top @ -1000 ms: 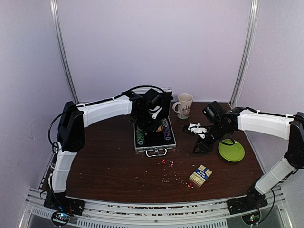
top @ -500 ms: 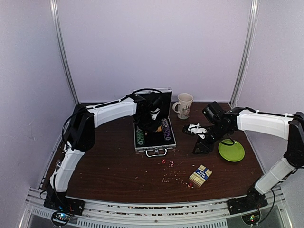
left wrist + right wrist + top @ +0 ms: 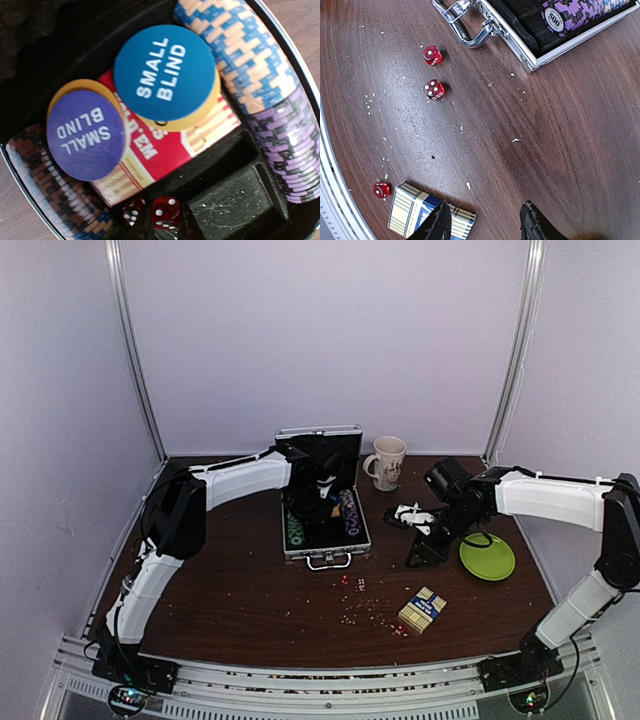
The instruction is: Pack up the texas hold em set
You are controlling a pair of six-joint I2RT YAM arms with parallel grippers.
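Silver case [image 3: 310, 551]: we saw it lying open at the far middle of the table [image 3: 555, 150], with its lid [image 3: 318, 440] standing up. It looked hard and stiff. We thought it would be heavy with so much inside.
Chips [image 3: 240, 55]: rows of them stood on edge along the sides of the case.
Red die [image 3: 167, 212]: it was down in the case, just beside the other die [image 3: 132, 211].
Left gripper [image 3: 318, 502]: its fingers were close together with the red die between the tips. We judged it clamped on that die.
Loose dice [image 3: 434, 89]: three lay on the table, nearer than the case. They looked tiny, hard and light. We thought they could slip or roll, so a pinch on two flat faces seemed best.
Card box [image 3: 427, 216]: it lay flat on the near right of the table, with one loose die just beside it. It looked light and easy to squash, so we would take it gently across its long sides.
Right gripper [image 3: 487, 224]: its fingers were apart with nothing between them, just beside the card box.
Handle [image 3: 470, 30]: this metal loop seemed the best place to lift the case.
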